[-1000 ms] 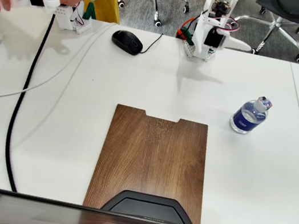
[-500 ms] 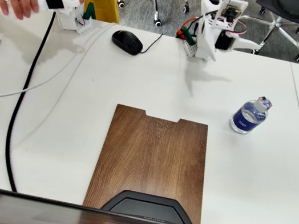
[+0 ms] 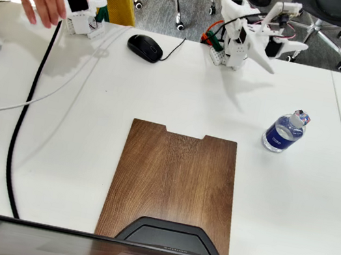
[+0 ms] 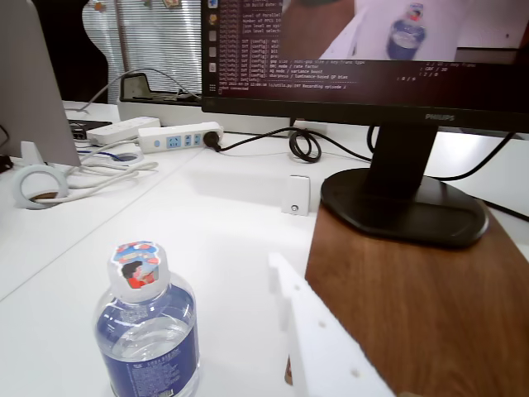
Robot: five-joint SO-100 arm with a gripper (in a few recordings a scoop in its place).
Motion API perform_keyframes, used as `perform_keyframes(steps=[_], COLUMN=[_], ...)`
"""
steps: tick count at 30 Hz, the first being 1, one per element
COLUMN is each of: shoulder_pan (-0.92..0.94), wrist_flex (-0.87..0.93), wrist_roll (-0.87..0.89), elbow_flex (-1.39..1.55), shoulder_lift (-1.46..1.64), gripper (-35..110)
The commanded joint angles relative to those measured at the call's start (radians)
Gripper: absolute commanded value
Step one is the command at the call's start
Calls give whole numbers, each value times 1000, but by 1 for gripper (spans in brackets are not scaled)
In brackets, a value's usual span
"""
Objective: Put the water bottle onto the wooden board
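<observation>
In the fixed view we see the wooden board [image 3: 172, 186] lying flat near the middle of the table [image 3: 288, 208], its near end under a monitor base [image 3: 165, 235]. The water bottle [image 3: 283, 131] stands upright on the table to the board's right, apart from it. Behind both, at the far edge, sits the arm, its gripper [image 3: 267, 60] raised above the tabletop. A mouse [image 3: 145, 47] lies left of the arm. In the wrist view the bottle [image 4: 147, 336] stands left of the board [image 4: 413, 306].

Bare table [image 3: 288, 208] surrounds the upright bottle [image 3: 284, 132] on every side. The board [image 3: 174, 181] is mostly bare; a monitor base [image 3: 170, 236] covers its near end. The mouse [image 3: 145, 48] lies well apart.
</observation>
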Motion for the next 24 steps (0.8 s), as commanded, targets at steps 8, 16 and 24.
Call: perform_keyframes(steps=[8, 16, 24], shoulder_pan=[-14, -20, -25], wrist_flex=[31, 57, 41], wrist_roll=[-8, -2, 78], elbow_flex=[9, -126, -586], shoulder_lift=[15, -109, -635], gripper=[91, 91, 91])
